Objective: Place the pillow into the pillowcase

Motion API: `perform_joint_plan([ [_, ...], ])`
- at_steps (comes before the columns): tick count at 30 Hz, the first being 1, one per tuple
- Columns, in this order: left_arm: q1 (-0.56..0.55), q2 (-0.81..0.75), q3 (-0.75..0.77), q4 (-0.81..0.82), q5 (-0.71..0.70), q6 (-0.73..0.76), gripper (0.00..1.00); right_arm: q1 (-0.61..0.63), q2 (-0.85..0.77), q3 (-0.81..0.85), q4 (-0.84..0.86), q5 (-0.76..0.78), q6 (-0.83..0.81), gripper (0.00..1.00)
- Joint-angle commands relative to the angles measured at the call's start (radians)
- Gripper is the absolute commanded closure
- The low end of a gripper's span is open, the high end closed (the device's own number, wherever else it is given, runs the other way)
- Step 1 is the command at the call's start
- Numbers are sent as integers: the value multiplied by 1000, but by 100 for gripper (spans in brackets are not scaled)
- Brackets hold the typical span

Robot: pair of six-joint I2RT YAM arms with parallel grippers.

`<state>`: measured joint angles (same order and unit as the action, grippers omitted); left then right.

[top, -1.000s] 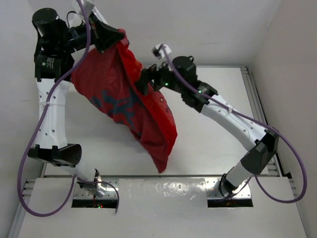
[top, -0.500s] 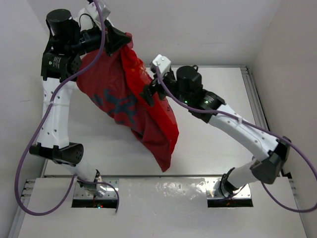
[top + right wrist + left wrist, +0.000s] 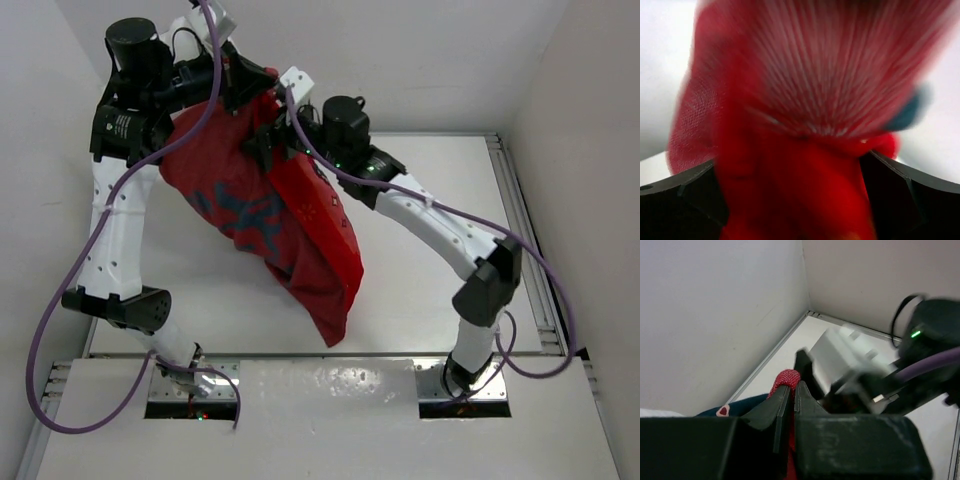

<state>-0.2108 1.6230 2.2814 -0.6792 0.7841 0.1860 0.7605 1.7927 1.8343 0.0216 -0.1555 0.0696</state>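
The red pillowcase (image 3: 270, 230) hangs in the air from its top corner, and its lower end reaches down toward the table's near edge. My left gripper (image 3: 262, 88) is shut on that top corner. In the left wrist view a fold of red cloth (image 3: 786, 376) pokes out between the closed left gripper (image 3: 792, 385). My right gripper (image 3: 262, 140) is just below the left one. It is open, its fingers (image 3: 685, 190) wide on either side of blurred red fabric (image 3: 805, 125). The pillow is not in view.
The white table (image 3: 430, 270) lies below, with a metal rail (image 3: 520, 220) along its right side and white walls behind and at the left. The right arm's white wrist camera (image 3: 845, 352) is very close to the left gripper.
The right arm has swung left and up along the pillowcase to just under the left gripper. The left arm has shifted slightly right, still holding the case.
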Motion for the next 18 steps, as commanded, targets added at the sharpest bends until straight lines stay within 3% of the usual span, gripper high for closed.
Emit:
perform_joint_plan([
  [1,-13,-23,41,44,-9,-6,100,-9,60,1,84,-186,93,1],
  [4,-13,-25,44,52,-13,-14,100,5,33,-131,234,-194,119,1],
  [5,-15,-22,47,53,-8,-17,100,5,24,-153,262,-167,137,4],
  [6,-13,-20,49,55,-3,-23,100,2,22,-167,285,-162,150,13],
  [7,-13,-17,55,55,6,-26,100,-1,27,-164,288,-165,171,34],
  [8,-15,-12,56,55,9,-28,100,-13,27,-159,291,-186,209,46],
  [9,-13,-11,59,55,9,-29,100,-19,30,-149,294,-214,226,90],
  [10,-13,-9,58,55,9,-30,100,-24,25,-152,307,-228,249,91],
  [11,-13,-8,58,53,7,-28,100,-29,17,-165,328,-228,295,100],
  [14,-13,-8,56,30,-9,-14,100,-65,-38,-272,489,-312,378,100],
  [15,-13,-9,55,18,-16,-11,92,-78,-56,-305,577,-352,403,100],
  [17,-12,-14,49,7,-40,0,65,-110,-110,-401,629,-371,458,100],
  [18,-7,-21,47,-2,-40,9,1,-139,-124,-427,641,-377,463,100],
])
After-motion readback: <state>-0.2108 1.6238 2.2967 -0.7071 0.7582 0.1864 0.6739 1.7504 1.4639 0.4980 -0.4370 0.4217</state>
